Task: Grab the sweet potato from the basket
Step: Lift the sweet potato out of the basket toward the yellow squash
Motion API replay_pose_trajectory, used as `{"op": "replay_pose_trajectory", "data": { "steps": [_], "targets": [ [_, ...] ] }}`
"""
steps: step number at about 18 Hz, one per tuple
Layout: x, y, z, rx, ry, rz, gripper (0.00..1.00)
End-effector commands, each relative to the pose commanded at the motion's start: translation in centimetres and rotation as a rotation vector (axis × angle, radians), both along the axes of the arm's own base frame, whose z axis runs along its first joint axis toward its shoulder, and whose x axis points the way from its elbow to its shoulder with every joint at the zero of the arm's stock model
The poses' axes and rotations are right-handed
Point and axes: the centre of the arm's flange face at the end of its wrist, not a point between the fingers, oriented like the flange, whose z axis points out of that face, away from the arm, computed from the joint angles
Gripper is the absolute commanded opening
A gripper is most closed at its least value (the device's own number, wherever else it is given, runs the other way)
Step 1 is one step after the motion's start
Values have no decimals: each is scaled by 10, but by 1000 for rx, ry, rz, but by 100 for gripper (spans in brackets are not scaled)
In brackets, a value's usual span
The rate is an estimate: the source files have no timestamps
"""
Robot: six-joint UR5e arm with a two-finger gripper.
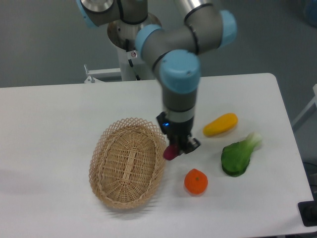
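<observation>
The oval tan wicker basket (128, 163) lies on the white table, left of centre, and its inside looks empty. My gripper (176, 148) hangs just beyond the basket's right rim. It is shut on the sweet potato (170, 152), a small magenta-purple piece that shows below and left of the fingers, mostly hidden by them. The sweet potato is held above the table, next to the rim.
A round orange fruit (196, 181) lies just below and right of the gripper. A yellow oblong vegetable (220, 125) lies to the right. A green leafy vegetable (239, 155) lies further right. The table's right edge is near it.
</observation>
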Motion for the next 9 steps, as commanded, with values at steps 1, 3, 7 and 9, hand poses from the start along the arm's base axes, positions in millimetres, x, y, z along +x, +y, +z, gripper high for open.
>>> {"op": "replay_pose_trajectory", "data": {
  "steps": [1,3,7,9],
  "targets": [
    [-4,-5,2,0,2,-9,30],
    [-11,-15,8,1,12,-21,30],
    [-20,-24,14,9,25,-12,30],
    [-22,-25,15,9,27,-9,30]
  ]
}}
